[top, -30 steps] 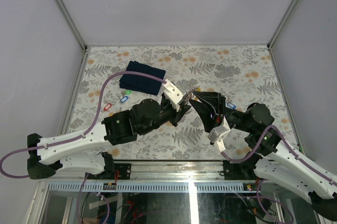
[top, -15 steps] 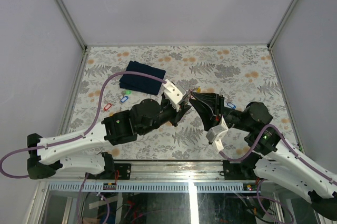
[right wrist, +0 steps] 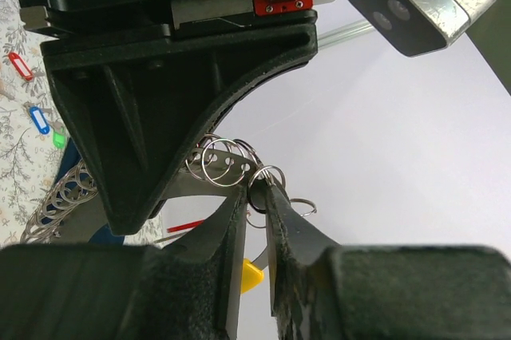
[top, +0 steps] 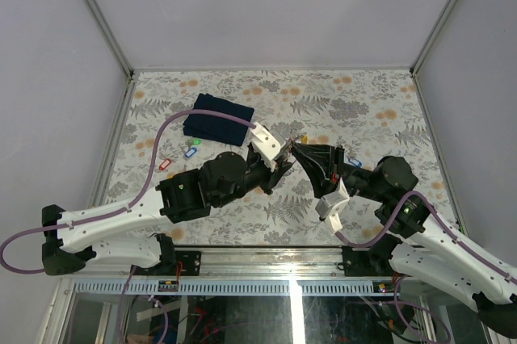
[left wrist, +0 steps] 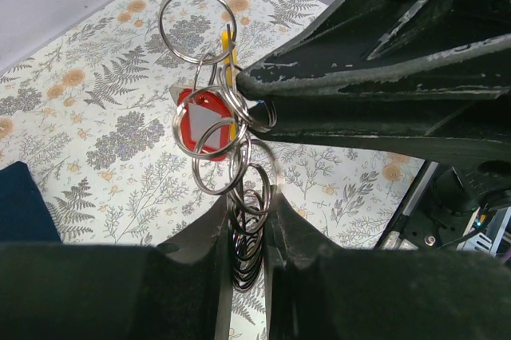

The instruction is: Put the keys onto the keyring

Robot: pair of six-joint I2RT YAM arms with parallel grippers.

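Left gripper (left wrist: 246,216): clamped on keyring (left wrist: 249,236), which fans out above its fingertips.
Right gripper (right wrist: 255,196): pinching small ring (right wrist: 270,179) beside them.
Handling: probably light, stiff, slippery wire; grip the rim edgewise.

1. Ring cluster (left wrist: 231,156): the lower end was buried between the left gripper (left wrist: 246,212) fingers, and how the loops linked could not be told.
2. Yellow tag (left wrist: 227,43): only a sliver showed, the rest sat behind the right gripper (right wrist: 255,191).
3. Red tag (left wrist: 204,124): crossed by rings, its key blade was hidden.
4. Dark blue cloth (left wrist: 22,204): cut off by the left wrist view's left edge.
5. Top view: the rings were too small to separate, and the right arm (top: 452,263) was cropped at the lower right corner.
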